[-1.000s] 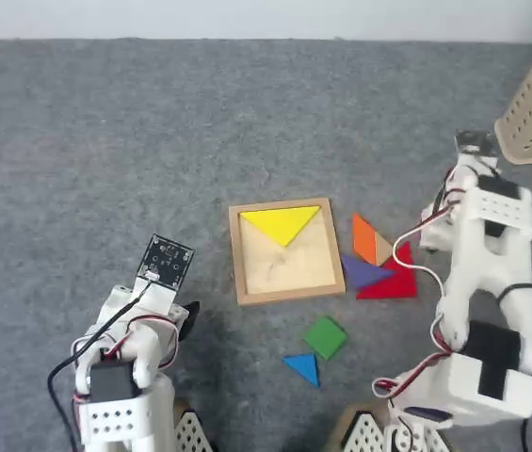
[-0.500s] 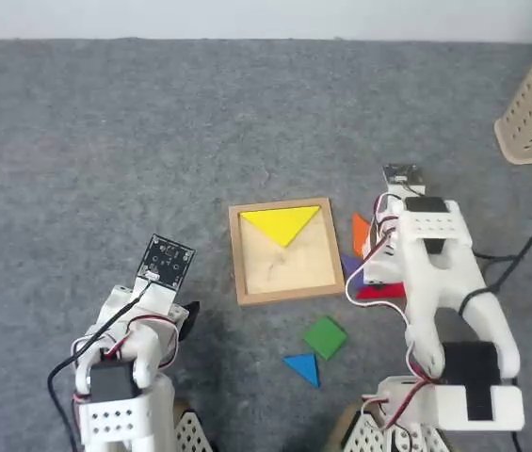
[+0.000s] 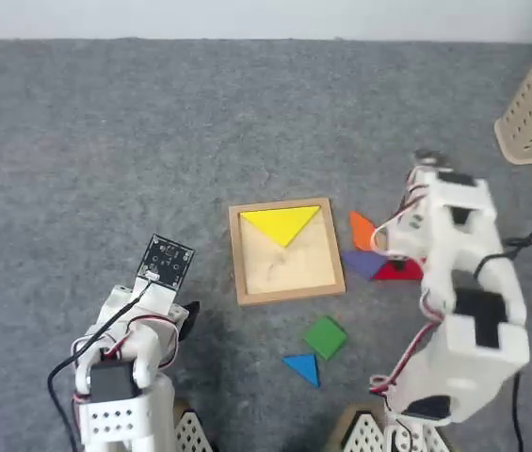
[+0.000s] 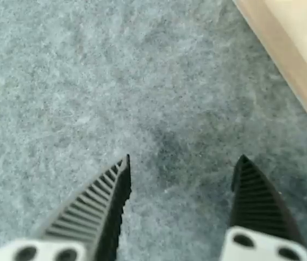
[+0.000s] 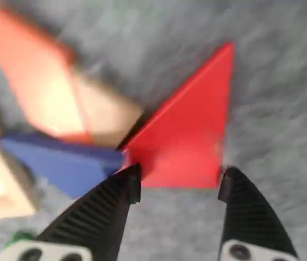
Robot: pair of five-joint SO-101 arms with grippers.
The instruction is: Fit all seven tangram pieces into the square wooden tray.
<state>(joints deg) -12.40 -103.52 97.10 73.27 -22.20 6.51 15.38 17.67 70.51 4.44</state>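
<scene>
Wooden tray sits on your grey felt bench, and you have one piece in it: the yellow triangle, against the rim farthest from the arms. Six pieces lie outside. Four cluster just beside the tray on the right arm's side: an orange piece, a tan piece, a purple piece and the red triangle. Two lie nearer the arms: the green square and a small blue triangle. Your right pincer is released, jaws spread at either end of one edge of the red triangle. Your left pincer is also released, over bare felt near a tray corner.
</scene>
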